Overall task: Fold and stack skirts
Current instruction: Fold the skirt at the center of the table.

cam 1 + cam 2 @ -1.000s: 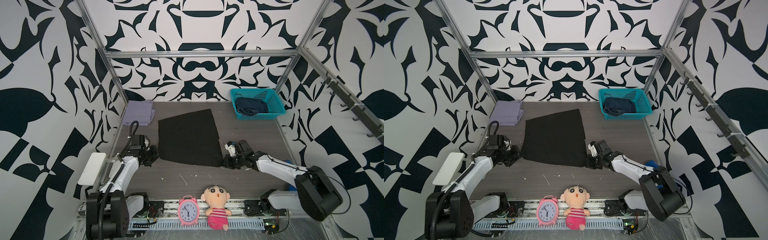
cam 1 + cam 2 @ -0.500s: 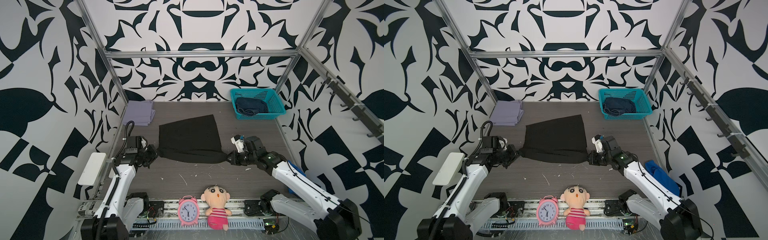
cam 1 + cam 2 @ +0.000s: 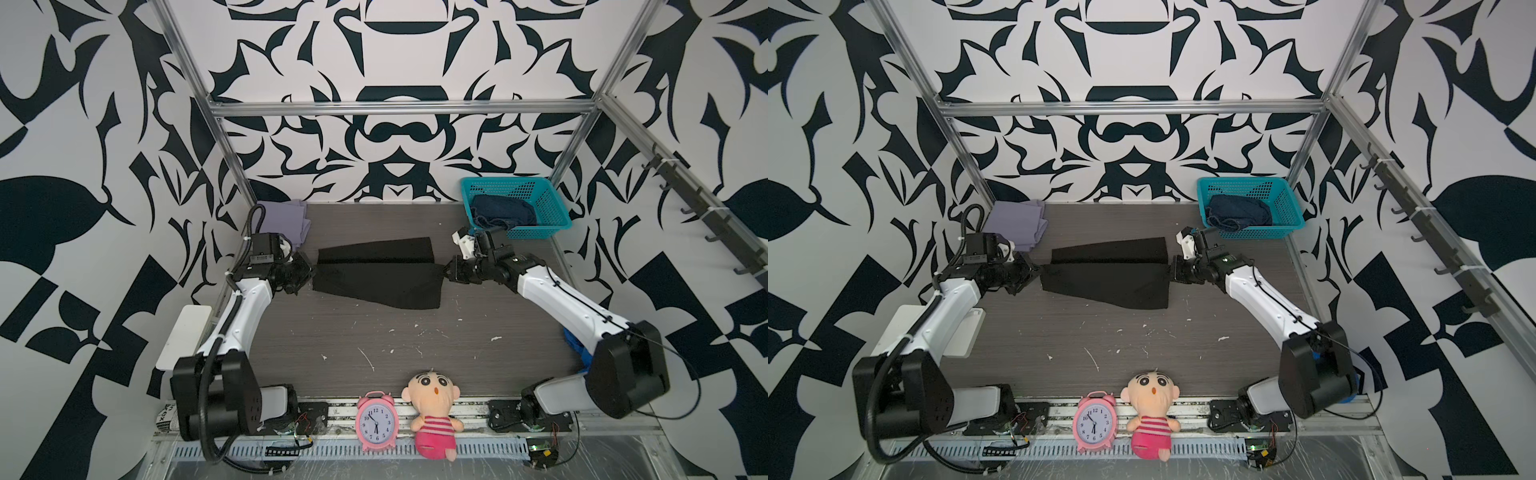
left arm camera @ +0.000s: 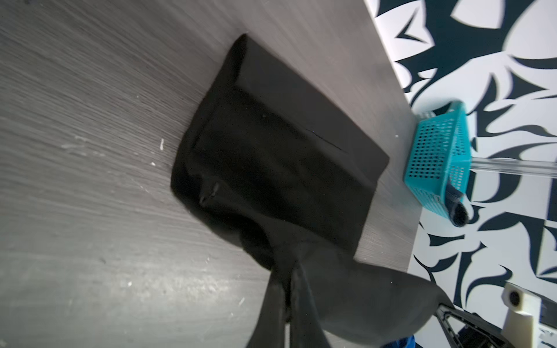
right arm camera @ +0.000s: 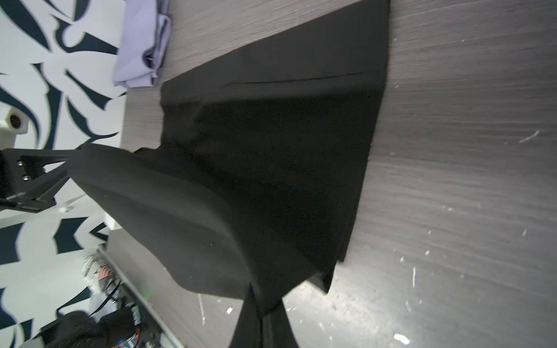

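Top views both show the lavender skirt [image 3: 284, 222] folded in the far left corner of the worktop [image 3: 374, 345]. Just in front of it the left arm [image 3: 253, 299] reaches in, and the left jaws are clamped tight on the left edge of the black skirt [image 3: 378, 276]. That skirt lies mid-worktop, doubled over on itself, with its far part flat and its near part lifted. At its right edge the right arm [image 3: 557, 295] comes in, its right jaws pinched closed on the cloth. Farthest right, the denim skirt [image 3: 500, 212] sits bunched inside the basket [image 3: 540, 232] in the far right corner.
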`<move>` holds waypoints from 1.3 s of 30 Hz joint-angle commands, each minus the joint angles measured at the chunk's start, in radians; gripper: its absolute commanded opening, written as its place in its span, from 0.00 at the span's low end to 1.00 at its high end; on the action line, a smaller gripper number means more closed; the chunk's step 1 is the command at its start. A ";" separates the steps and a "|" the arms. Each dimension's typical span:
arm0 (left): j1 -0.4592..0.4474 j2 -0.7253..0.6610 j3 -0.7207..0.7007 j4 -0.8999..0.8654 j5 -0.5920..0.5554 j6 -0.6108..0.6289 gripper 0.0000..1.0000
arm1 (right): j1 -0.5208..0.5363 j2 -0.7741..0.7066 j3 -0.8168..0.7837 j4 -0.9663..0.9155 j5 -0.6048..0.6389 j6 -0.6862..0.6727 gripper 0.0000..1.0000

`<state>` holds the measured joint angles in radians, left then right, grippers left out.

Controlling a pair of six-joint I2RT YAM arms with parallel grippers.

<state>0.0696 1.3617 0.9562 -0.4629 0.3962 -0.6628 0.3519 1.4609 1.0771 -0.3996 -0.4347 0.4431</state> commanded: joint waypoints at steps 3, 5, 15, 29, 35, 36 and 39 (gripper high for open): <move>0.053 0.110 -0.005 0.054 0.018 0.050 0.00 | -0.020 0.079 0.078 0.051 0.040 -0.056 0.00; 0.064 0.132 0.012 0.034 0.003 0.076 0.00 | -0.025 0.102 0.090 0.052 0.040 -0.066 0.00; 0.073 0.129 0.103 -0.027 -0.012 0.123 0.00 | -0.051 0.102 0.175 0.009 0.035 -0.106 0.00; 0.072 0.307 0.202 0.014 0.001 0.139 0.00 | -0.072 0.286 0.259 0.070 0.099 -0.110 0.00; 0.070 0.330 0.177 0.058 -0.028 0.140 0.00 | -0.071 0.328 0.252 0.113 0.115 -0.111 0.00; 0.070 0.330 0.168 0.052 -0.036 0.144 0.00 | -0.071 0.332 0.250 0.106 0.119 -0.116 0.00; 0.070 0.314 0.125 0.052 -0.034 0.148 0.00 | -0.071 0.316 0.205 0.109 0.111 -0.124 0.00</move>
<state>0.1196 1.6932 1.1248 -0.4179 0.4362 -0.5316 0.3050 1.8187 1.3090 -0.3080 -0.3958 0.3367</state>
